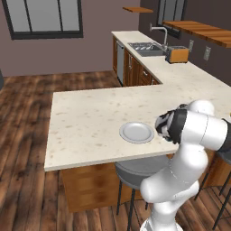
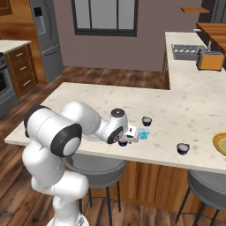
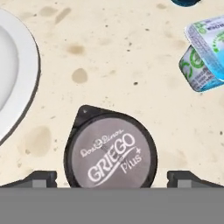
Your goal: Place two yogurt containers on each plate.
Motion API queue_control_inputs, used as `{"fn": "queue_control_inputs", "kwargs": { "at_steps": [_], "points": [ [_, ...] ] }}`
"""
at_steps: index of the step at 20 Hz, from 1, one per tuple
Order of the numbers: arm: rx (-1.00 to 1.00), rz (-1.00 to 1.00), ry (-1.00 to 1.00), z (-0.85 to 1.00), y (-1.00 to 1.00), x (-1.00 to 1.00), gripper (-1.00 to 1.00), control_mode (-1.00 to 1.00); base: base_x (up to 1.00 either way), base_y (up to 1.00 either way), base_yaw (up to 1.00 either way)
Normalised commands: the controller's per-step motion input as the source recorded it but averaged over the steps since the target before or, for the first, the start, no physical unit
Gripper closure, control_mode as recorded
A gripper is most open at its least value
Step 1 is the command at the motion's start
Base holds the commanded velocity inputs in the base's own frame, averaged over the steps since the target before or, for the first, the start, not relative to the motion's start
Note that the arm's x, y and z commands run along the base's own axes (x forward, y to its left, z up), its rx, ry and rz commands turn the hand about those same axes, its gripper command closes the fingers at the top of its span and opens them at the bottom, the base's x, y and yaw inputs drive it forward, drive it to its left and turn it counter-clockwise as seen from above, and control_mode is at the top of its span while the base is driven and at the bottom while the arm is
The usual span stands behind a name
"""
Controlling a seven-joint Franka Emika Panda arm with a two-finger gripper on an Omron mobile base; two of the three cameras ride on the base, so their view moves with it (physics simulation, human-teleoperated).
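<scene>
Yogurt cup, dark and round with a grey "Griego" lid point(image 3: 109, 151), stands on the speckled bench point(image 3: 131, 65) between the wide-open hand's point(image 3: 112, 178) fingertips point(image 3: 41, 178), untouched, beside the pale grey plate point(image 3: 13, 74).

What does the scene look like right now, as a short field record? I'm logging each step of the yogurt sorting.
grey plate: on the counter, nothing on it
yellow plate: at the counter's far right edge, partly out of frame
dark yogurt cup: on the counter beside the grey plate, between the open jaws
blue yogurt cup: on the counter just past the gripper
other dark cups: one beyond the blue cup, one nearer the yellow plate
gripper: open, low over the dark cup, not gripping
</scene>
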Motion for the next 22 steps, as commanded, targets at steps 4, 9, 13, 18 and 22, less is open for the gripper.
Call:
{"fn": "queue_control_inputs", "kwargs": {
  "at_steps": [4,9,13,18,22],
  "points": [
    [0.0,0.0,0.04,-0.21,-0.01,0.18,-1.0,-1.0,0.0,0.0,0.0],
    [0.0,0.0,0.01,-0.18,-0.04,0.17,-1.0,-1.0,0.0,0.0,0.0],
    [0.0,0.0,0.03,-0.14,-0.02,0.1,1.0,-1.0,0.0,0.0,0.0],
    [0.03,0.0,0.09,-0.04,0.0,0.01,1.0,-1.0,0.0,0.0,0.0],
    [0.08,0.1,-0.01,0.48,0.26,-0.14,1.0,-1.0,0.0,0.0,0.0]
  ]
}}
